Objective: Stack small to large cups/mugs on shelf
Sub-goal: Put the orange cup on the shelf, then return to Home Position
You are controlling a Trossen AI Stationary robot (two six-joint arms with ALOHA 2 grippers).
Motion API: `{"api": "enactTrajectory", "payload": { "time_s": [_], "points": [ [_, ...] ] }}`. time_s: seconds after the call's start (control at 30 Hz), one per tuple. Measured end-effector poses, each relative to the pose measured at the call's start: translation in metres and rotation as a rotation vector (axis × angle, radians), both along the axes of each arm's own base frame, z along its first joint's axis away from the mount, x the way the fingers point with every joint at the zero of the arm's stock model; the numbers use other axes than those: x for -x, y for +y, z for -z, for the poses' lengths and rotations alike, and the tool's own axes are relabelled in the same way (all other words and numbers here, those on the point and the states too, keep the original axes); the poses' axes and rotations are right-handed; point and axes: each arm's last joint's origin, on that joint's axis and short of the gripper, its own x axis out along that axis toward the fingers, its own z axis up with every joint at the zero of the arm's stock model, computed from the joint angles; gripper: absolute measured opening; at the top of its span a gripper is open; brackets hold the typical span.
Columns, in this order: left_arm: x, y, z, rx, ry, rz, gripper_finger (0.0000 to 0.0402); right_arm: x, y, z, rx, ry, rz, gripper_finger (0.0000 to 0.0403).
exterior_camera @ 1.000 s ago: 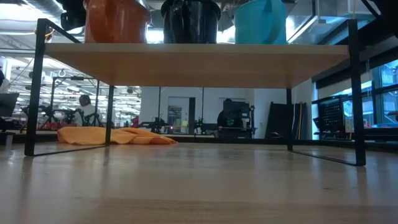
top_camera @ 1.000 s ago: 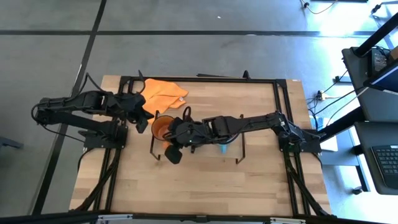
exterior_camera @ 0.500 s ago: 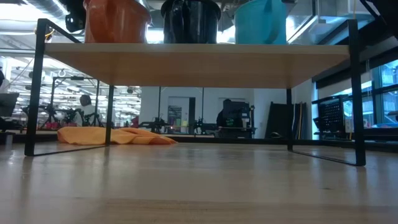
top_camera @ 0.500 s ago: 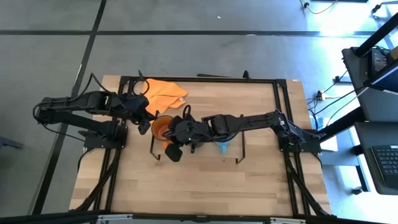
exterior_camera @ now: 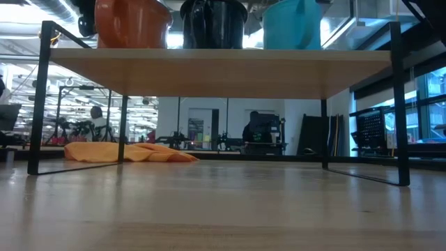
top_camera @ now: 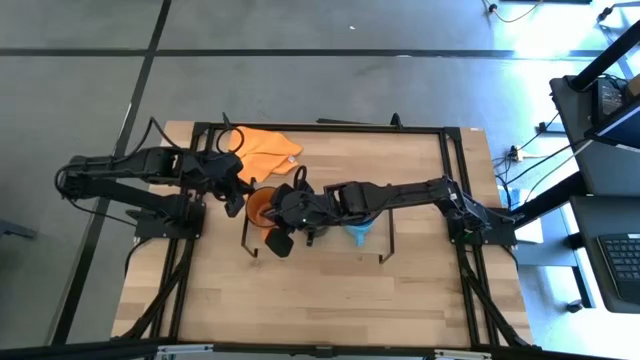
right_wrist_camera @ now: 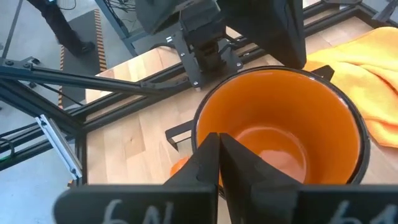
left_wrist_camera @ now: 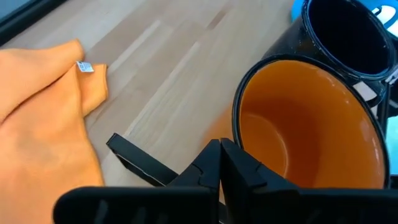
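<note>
Three mugs stand in a row on the shelf [exterior_camera: 209,70]: an orange mug [exterior_camera: 132,21], a black mug [exterior_camera: 214,22] and a light blue mug [exterior_camera: 293,24]. In the high view the orange mug [top_camera: 258,205] sits at the shelf's left end. The blue mug [top_camera: 358,232] shows under the right arm, which hides the black one. My left gripper [left_wrist_camera: 219,155] is shut, at the orange mug's left side. My right gripper [right_wrist_camera: 219,146] is shut, right at that mug's opposite rim. My left gripper has its shut fingertips [left_wrist_camera: 214,152] against the orange mug's outer wall just under the rim [left_wrist_camera: 238,134], coming slantwise down from the table's left side. The mug stands upright on the shelf. My right gripper's shut fingertips overlap the mug's near rim [right_wrist_camera: 205,134]; whether they touch it I cannot tell.
An orange cloth [top_camera: 262,150] lies on the table behind the shelf's left end. The shelf's black end frame [left_wrist_camera: 134,158] runs close below my left gripper. The black mug [left_wrist_camera: 345,34] stands right beside the orange one.
My left gripper has crept toward the table's right edge, up to the orange mug. In the low view the mug has shifted a little toward the black mug, staying upright on the shelf.
</note>
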Motion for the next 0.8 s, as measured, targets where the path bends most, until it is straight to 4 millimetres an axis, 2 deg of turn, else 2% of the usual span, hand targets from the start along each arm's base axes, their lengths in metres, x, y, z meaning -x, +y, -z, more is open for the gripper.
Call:
{"api": "enactTrajectory", "payload": {
  "time_s": [0.2,0.27,0.33,0.43,0.5,0.67,0.8],
  "points": [
    [0.004,0.004,-0.006,0.022,-0.062,0.011,0.0004,-0.001,-0.002,-0.009,0.052,-0.056,-0.039,0.0014],
    [0.001,0.003,-0.017,0.08,-0.197,0.088,0.0006,0.003,-0.004,-0.022,0.083,-0.112,-0.071,0.0014],
    [0.001,0.0,-0.032,0.116,-0.368,0.203,0.0007,0.013,-0.008,-0.048,0.106,-0.207,-0.089,0.0014],
    [0.002,-0.003,-0.06,0.092,-0.643,0.328,0.0004,0.036,-0.021,-0.086,0.129,-0.308,-0.079,0.0014],
    [0.008,-0.003,-0.071,0.021,-0.749,0.335,0.0002,0.055,-0.029,-0.108,0.146,-0.353,-0.072,0.0014],
    [0.033,-0.001,-0.085,-0.06,-0.874,0.204,0.0006,0.11,-0.039,-0.154,0.045,-0.428,-0.042,0.0014],
    [0.048,-0.001,-0.093,0.049,-0.97,0.132,0.0009,0.139,-0.031,-0.174,-0.031,-0.469,-0.131,0.0014]
  ]
}}
